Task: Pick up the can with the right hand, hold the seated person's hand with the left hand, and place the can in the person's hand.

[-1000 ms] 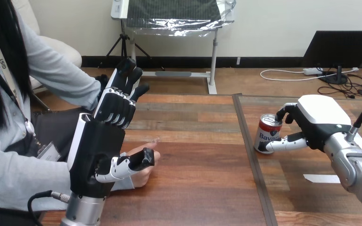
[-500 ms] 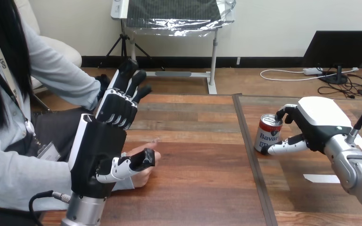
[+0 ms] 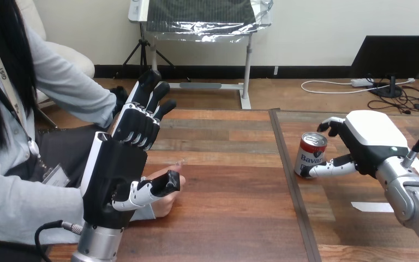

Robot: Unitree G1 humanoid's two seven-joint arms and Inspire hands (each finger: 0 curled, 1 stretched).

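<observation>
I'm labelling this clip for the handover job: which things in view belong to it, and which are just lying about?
Belong to the job:
can, standing on the table
right robot hand, at the can
person's hand, resting on the table
left robot hand, over the person's hand

Just lying about:
white slip, flat on the table by the right arm

Red/white can, upright, R side.
</observation>
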